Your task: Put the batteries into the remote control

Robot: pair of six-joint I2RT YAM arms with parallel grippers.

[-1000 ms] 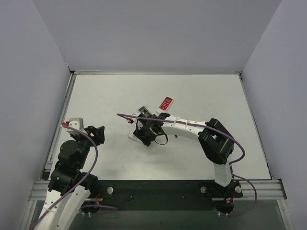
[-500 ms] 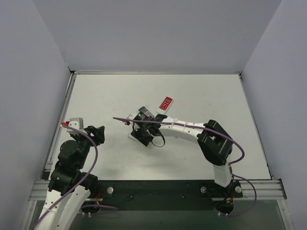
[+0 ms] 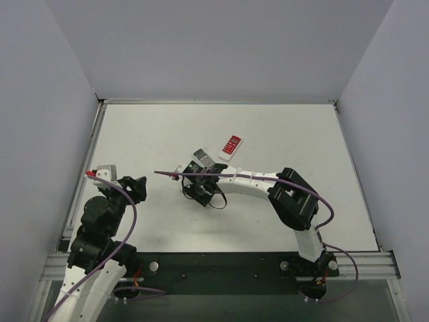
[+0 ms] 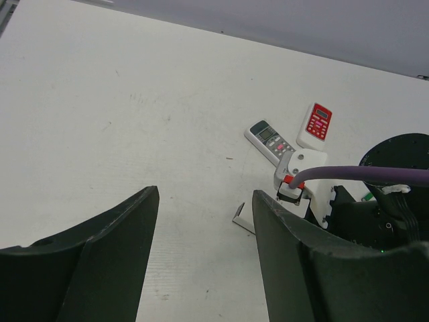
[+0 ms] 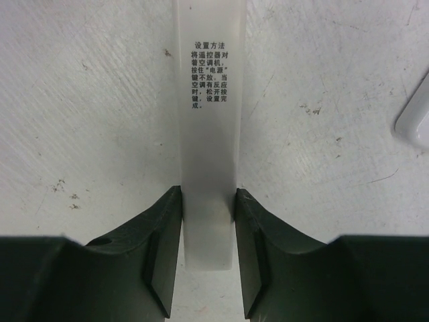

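A white remote control (image 5: 208, 100) lies face down on the table, with printed Chinese text on its back. My right gripper (image 5: 208, 201) is shut on its near end, and both pads touch its long sides. The top view shows this gripper (image 3: 198, 191) low over the table's middle, hiding most of the remote. One corner of the remote (image 4: 242, 218) shows in the left wrist view. My left gripper (image 4: 204, 194) is open and empty, raised over the near left of the table (image 3: 136, 187). A green battery is partly in view beside the right arm.
A grey remote with a display (image 3: 203, 158) and a red-faced remote (image 3: 232, 145) lie just beyond the right gripper; they also show as the grey remote (image 4: 270, 139) and the red remote (image 4: 317, 122). A white rounded edge (image 5: 415, 117) sits to the right of the held remote.
The right arm has slid a little to the left and its jaws have closed onto the white remote's sides. The left arm has not moved.
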